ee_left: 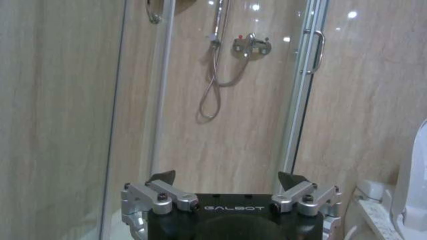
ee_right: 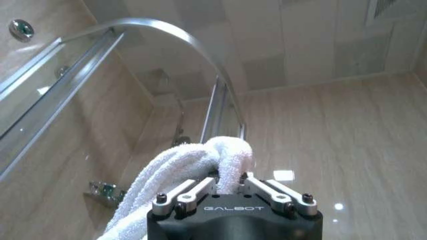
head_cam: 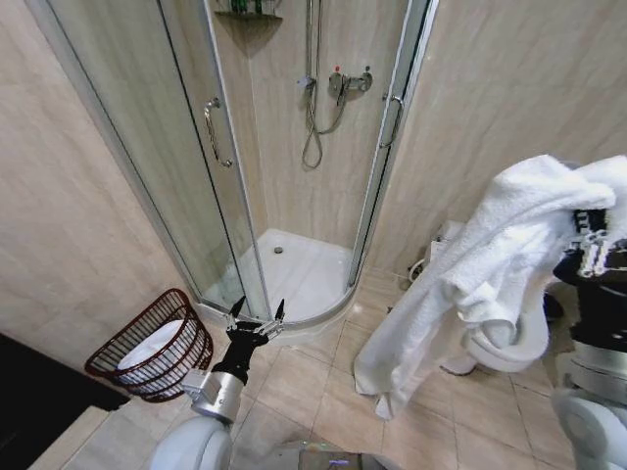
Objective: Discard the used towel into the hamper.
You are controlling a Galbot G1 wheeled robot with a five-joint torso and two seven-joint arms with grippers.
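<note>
Beige-tiled bathroom with a glass shower stall [head_cam: 294, 147]. The towel [head_cam: 490, 264] hangs high on the right, pinched in the right gripper [ee_right: 230, 182]; the wrist view shows the clamped fold. The hamper [head_cam: 147, 348] stands low left, beside the left gripper [head_cam: 257, 311], fingers spread.

A glass-walled corner shower stall [head_cam: 294, 147] with a white tray [head_cam: 294, 274], chrome mixer [head_cam: 348, 83] and looped hose [head_cam: 313, 127]. A white toilet [head_cam: 505, 348] stands on the tiled floor [head_cam: 313, 392] beside it.

Soft indoor light, glints on tiles
</note>
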